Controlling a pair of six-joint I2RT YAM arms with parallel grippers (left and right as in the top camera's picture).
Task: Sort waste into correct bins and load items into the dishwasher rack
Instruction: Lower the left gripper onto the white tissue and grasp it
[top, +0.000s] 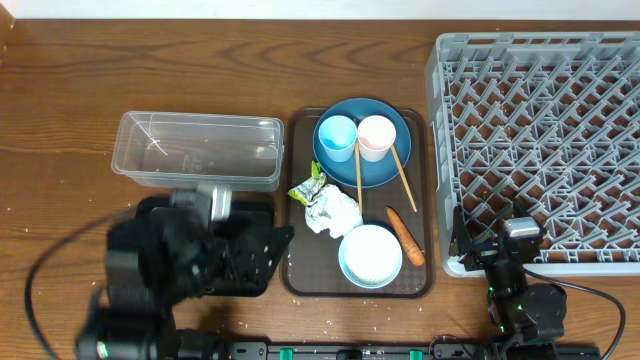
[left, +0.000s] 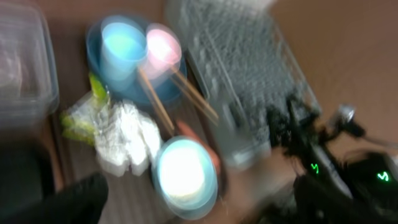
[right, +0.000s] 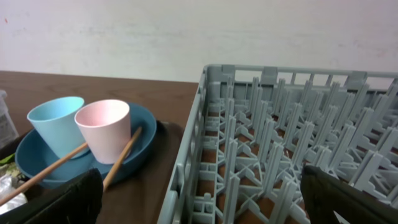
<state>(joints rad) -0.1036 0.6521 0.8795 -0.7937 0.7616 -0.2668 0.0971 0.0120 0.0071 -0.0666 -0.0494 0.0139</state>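
L fingers (left: 74, 199), R fingers (right: 348, 196) spread, empty. We judge paper (top: 335, 212) light, squashy — pinch its middle.

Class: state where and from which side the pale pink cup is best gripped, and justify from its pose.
Probably its right rim wall, from above: the pale pink cup stands upright, mouth open, with the light blue cup crowding its left.
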